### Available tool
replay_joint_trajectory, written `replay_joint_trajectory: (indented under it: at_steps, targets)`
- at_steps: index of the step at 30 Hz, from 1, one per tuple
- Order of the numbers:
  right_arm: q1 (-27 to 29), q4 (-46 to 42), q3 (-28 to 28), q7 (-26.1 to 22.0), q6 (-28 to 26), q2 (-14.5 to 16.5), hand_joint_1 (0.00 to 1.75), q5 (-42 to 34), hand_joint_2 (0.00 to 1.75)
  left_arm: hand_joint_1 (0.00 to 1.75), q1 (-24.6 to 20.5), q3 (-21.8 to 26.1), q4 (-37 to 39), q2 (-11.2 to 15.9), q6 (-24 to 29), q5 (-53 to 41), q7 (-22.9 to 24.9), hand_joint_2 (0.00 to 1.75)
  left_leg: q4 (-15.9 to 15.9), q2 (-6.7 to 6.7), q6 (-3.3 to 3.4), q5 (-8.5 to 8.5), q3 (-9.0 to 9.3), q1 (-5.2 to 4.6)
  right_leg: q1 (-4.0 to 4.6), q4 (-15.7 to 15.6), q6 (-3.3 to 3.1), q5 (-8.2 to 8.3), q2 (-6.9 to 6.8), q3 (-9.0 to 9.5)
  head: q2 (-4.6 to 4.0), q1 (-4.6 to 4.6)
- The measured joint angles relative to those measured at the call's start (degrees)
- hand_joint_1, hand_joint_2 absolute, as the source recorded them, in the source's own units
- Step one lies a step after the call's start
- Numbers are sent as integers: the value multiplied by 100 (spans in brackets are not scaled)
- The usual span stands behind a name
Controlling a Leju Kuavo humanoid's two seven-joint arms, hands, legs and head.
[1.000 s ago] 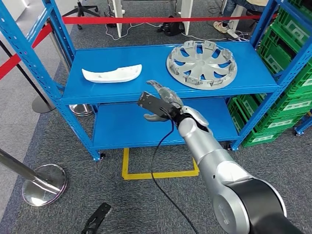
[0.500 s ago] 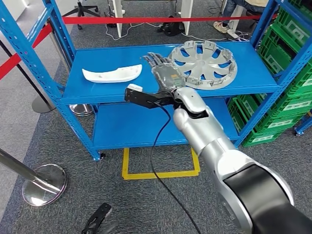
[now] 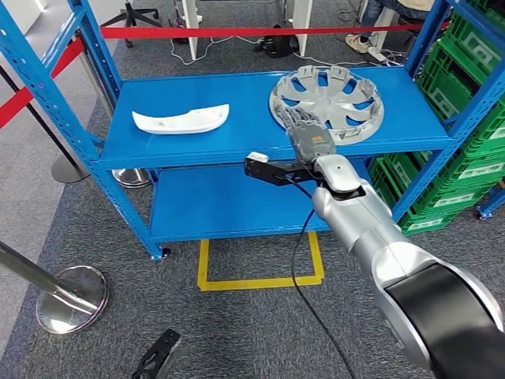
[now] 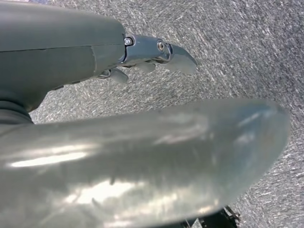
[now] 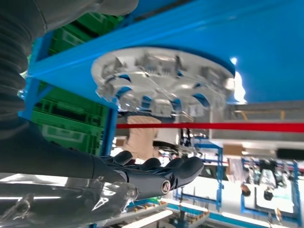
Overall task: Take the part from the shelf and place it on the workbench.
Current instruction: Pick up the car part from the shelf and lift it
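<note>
A silver hubcap [image 3: 346, 99] lies flat at the right of the blue shelf's top board [image 3: 250, 130]; a white curved trim part [image 3: 181, 119] lies at its left. My right hand [image 3: 308, 136] is stretched out palm down with fingers apart, its fingertips at the hubcap's near left rim, holding nothing. The right wrist view has the hubcap [image 5: 161, 90] just beyond the extended right hand [image 5: 150, 173]. My left hand [image 4: 107, 52] hangs over the grey carpet with its fingers loosely extended and nothing in them.
Green crates [image 3: 470, 71] are stacked right of the shelf. A chrome stanchion base [image 3: 71, 296] stands at the left, red barrier tape [image 3: 238, 32] runs behind. A yellow floor mark [image 3: 256, 280] lies before the shelf, my left wrist's black camera bracket is above the carpet.
My right hand rose from below the shelf's front edge, then swung right across the board from its middle to the hubcap's near rim. The parts have not moved.
</note>
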Motion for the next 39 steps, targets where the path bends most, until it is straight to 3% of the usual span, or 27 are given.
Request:
replay_joint_trajectory:
  at_steps: [11, 22, 39]
  targets:
    - [147, 262, 2, 269, 144, -354, 0, 143, 175, 0, 24, 0, 0, 35, 31, 2, 13, 0, 0, 0, 0, 0, -4, -2, -1, 0, 1, 0, 0, 0, 0, 0]
    - [149, 424, 14, 564, 779, -391, 0, 378, 175, 0, 15, -2, 0, 39, 48, 2, 28, 0, 0, 0, 0, 0, -4, -1, 0, 0, 0, 0, 0, -2, 0, 0]
    - [152, 478, 17, 429, 811, -391, 0, 466, 175, 0, 17, 0, 0, 39, 69, 43, 52, 0, 0, 0, 0, 0, -5, -1, 0, 1, 0, 0, -1, 0, 0, 0]
